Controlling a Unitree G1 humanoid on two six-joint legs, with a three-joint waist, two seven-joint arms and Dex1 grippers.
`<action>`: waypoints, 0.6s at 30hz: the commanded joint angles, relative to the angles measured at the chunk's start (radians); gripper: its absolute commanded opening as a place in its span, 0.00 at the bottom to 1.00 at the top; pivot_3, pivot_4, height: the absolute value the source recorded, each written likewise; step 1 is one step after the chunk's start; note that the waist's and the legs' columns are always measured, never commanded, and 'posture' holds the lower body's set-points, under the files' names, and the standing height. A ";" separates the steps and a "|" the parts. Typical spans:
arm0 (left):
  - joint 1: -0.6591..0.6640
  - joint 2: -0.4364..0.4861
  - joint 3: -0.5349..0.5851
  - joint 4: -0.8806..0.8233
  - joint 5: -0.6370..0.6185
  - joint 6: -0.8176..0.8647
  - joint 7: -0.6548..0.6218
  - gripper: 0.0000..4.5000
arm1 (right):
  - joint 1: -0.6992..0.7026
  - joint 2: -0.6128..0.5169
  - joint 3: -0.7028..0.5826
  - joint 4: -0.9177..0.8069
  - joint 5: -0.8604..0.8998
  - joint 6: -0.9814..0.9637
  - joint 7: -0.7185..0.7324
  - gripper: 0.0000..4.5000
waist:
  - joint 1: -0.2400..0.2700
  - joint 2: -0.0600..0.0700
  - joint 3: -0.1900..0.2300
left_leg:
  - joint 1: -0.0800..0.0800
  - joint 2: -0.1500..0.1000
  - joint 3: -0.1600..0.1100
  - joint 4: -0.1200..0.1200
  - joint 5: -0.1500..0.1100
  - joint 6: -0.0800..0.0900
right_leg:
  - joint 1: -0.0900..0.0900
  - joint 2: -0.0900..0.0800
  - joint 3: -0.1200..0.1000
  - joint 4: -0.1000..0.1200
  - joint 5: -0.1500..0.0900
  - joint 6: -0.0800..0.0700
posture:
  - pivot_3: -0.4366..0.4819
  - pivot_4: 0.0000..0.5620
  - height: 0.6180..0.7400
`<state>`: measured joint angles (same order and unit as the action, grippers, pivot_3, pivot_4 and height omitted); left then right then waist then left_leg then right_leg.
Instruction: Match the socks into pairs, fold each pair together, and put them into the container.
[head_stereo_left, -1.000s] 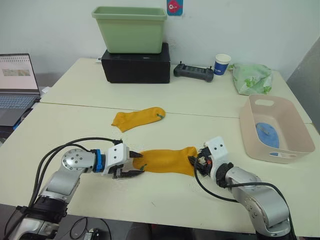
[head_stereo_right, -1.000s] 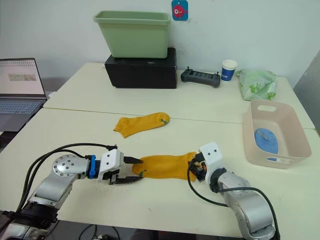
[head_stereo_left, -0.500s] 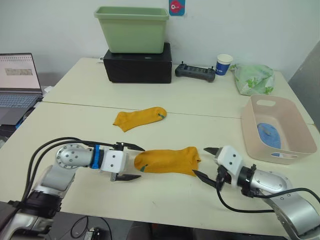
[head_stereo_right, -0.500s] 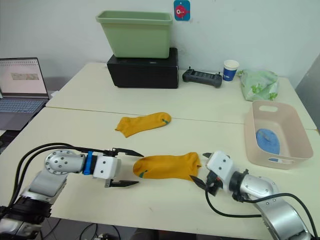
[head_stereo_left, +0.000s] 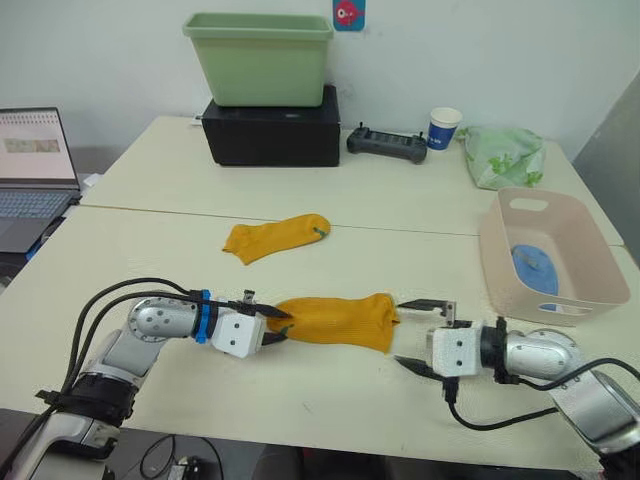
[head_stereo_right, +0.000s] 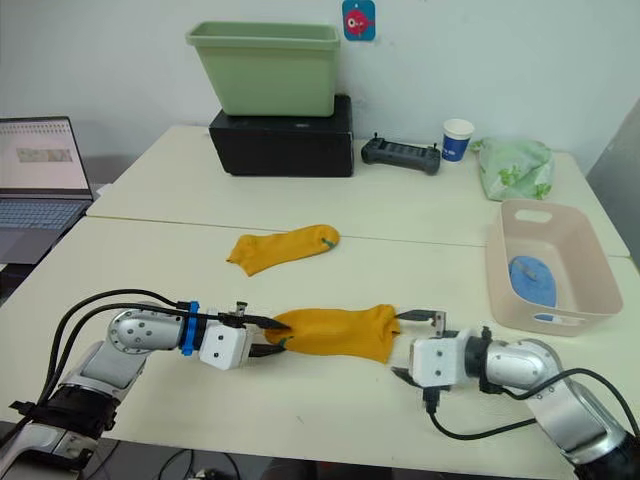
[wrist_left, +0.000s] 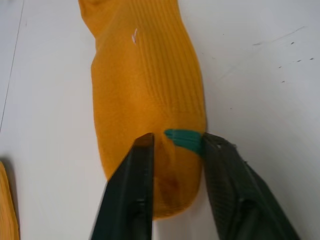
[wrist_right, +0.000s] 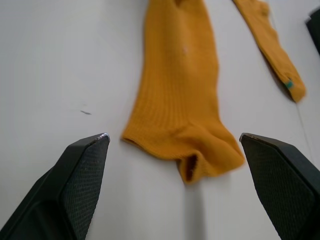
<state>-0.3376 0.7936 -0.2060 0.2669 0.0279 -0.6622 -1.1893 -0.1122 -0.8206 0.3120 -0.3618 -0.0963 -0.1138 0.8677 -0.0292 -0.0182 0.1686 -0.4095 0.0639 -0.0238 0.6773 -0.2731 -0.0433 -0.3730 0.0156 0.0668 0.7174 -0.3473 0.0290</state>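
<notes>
While the left claw (head_stereo_left: 272, 325) pinches the near mustard sock's (head_stereo_left: 335, 320) toe on the table (head_stereo_left: 330, 400), the right claw (head_stereo_left: 420, 334) gapes empty by the cuff (grip both layers); second sock (head_stereo_left: 275, 238) beyond, container (head_stereo_left: 585, 262) far right.

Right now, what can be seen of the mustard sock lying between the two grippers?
The near mustard sock is ribbed knit fabric lying flat on the cream table, stretched sideways. A small green mark sits by its toe end, where the left gripper has its fingers closing on the fabric. The cuff end, slightly rumpled with its opening showing, points at the right gripper, which is open and apart from it. Its partner sock lies separately, farther back.
</notes>
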 joint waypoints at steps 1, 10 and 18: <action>0.002 0.012 -0.004 -0.015 -0.008 -0.022 0.012 0.02 | -0.076 0.048 0.046 0.054 0.005 -0.003 0.052 1.00 | 0.000 0.000 0.000 | 0.000 0.000 0.000 0.000 0.000 0.000 | 0.000 0.000 0.000 0.000 0.000 0.000 | 0.48 0.27 0.64; -0.005 0.012 -0.009 -0.014 -0.007 -0.033 0.013 0.00 | -0.176 0.113 0.067 0.143 0.047 0.216 0.153 0.58 | 0.001 0.000 0.000 | 0.001 0.000 0.000 0.001 0.000 0.000 | 0.001 0.000 0.000 0.001 0.000 -0.001 | 0.48 0.27 0.64; -0.009 0.017 -0.015 -0.010 -0.011 -0.035 0.002 0.00 | -0.192 0.135 0.047 0.086 0.120 0.445 0.177 0.01 | 0.000 0.000 0.000 | 0.002 0.000 0.000 0.001 0.000 0.000 | 0.001 0.000 0.000 0.002 0.000 -0.001 | 0.48 0.27 0.64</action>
<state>-0.3358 0.7959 -0.2169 0.2693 0.0277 -0.6855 -1.1894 -0.3018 -0.6848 0.3847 -0.2509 -0.0003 0.2812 1.0429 -0.0290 -0.0182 0.1686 -0.4078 0.0639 -0.0241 0.6779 -0.2730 -0.0433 -0.3718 0.0151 0.0665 0.7195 -0.3469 0.0283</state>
